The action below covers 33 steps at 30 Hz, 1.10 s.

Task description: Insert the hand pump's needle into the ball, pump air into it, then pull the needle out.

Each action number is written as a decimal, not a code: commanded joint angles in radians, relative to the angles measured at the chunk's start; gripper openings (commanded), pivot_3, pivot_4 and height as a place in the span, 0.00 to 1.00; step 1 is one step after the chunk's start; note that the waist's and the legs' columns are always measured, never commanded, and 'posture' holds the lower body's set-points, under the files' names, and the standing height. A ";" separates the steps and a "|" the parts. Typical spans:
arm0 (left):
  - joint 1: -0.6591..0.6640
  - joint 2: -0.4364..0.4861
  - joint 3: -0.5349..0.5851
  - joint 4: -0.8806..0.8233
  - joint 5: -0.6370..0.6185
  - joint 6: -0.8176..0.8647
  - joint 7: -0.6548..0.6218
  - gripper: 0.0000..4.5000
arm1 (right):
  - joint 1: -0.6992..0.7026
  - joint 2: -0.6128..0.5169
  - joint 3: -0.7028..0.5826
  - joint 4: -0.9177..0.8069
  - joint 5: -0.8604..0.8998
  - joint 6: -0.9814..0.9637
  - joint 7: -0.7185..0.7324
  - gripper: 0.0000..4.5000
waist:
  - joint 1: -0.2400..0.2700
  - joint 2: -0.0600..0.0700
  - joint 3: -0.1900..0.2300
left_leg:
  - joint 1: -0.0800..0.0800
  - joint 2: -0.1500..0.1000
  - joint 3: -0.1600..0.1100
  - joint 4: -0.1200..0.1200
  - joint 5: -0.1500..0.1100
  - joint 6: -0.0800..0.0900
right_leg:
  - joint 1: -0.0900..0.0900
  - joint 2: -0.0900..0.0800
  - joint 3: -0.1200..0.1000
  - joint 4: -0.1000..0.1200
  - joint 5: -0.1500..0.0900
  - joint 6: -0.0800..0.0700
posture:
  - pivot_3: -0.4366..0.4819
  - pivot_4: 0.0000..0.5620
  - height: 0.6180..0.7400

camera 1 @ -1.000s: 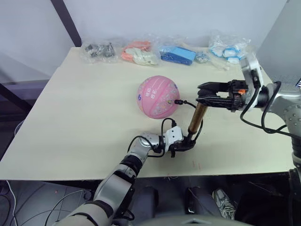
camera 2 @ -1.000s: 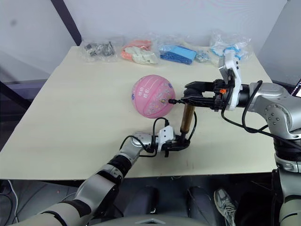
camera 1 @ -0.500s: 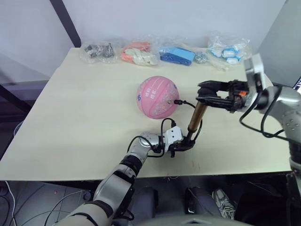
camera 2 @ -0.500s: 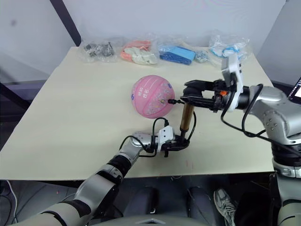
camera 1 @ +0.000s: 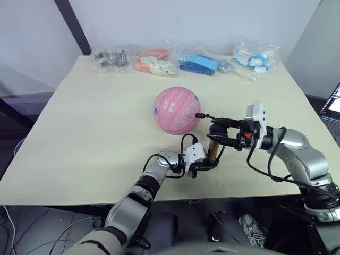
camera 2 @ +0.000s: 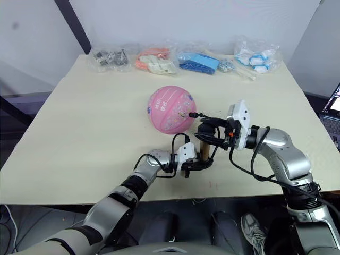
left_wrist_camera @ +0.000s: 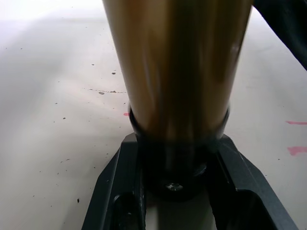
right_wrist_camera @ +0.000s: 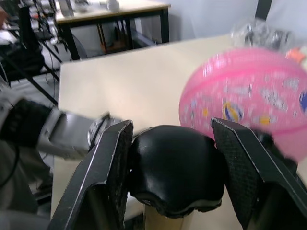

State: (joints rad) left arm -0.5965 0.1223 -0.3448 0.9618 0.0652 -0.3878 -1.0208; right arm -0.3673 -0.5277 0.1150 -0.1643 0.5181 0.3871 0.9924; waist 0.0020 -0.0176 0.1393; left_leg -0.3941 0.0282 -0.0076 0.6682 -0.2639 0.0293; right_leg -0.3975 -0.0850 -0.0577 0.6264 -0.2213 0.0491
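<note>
The pink ball (camera 1: 178, 110) rests mid-table, with the needle fitting (camera 1: 198, 115) of the black hose at its valve; the needle itself is hidden. The hand pump (camera 1: 213, 150) stands upright in front of the ball, only a short stretch of gold barrel showing. My left gripper (camera 1: 206, 162) is shut on the pump's black base cap (left_wrist_camera: 175, 167), its fingers (left_wrist_camera: 115, 196) on either side. My right gripper (camera 1: 212, 130) is shut on the black pump handle (right_wrist_camera: 175, 170), low over the barrel, with the ball (right_wrist_camera: 249, 100) just beyond it.
Several plastic bags of small items lie along the table's far edge: dark parts (camera 1: 111, 57), orange and white pieces (camera 1: 156, 61), blue items (camera 1: 199, 62), and blue-white items (camera 1: 255, 56). A black hose loop (camera 1: 186, 141) curves between the ball and my left gripper.
My right gripper has come down with the pump handle, pushing it toward the barrel. The visible pump is much shorter. Left gripper and ball have stayed in place.
</note>
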 commanded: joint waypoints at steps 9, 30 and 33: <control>0.055 0.036 -0.028 0.095 0.063 0.043 0.001 0.25 | -0.112 -0.095 -0.056 -0.131 0.165 0.245 0.056 0.46 | -0.001 0.002 0.001 | -0.001 0.000 0.000 0.000 0.000 0.000 | -0.001 -0.001 0.000 0.000 0.000 -0.001 | 0.48 0.27 1.00; 0.057 0.037 -0.035 0.096 0.069 0.038 -0.007 0.25 | -0.380 -0.223 -0.254 -0.094 0.355 0.440 0.041 0.46 | 0.009 0.004 0.006 | -0.005 -0.001 0.000 -0.001 0.000 0.000 | -0.004 -0.001 -0.001 -0.001 0.000 -0.001 | 0.48 0.27 1.00; 0.059 0.038 -0.036 0.095 0.069 0.039 -0.007 0.25 | -0.395 -0.216 -0.264 -0.081 0.360 0.433 0.027 0.46 | 0.009 0.004 0.006 | -0.005 -0.001 0.000 -0.001 0.000 0.000 | -0.004 -0.001 0.000 -0.001 0.000 -0.001 | 0.48 0.27 1.00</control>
State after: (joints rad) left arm -0.6024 0.1165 -0.3465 0.9613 0.0654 -0.4018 -1.0297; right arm -0.7191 -0.7390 -0.0821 -0.2353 0.8564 0.8402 1.0340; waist 0.0106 -0.0133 0.1455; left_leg -0.3986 0.0272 -0.0079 0.6672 -0.2639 0.0293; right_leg -0.4010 -0.0865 -0.0581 0.6257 -0.2209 0.0483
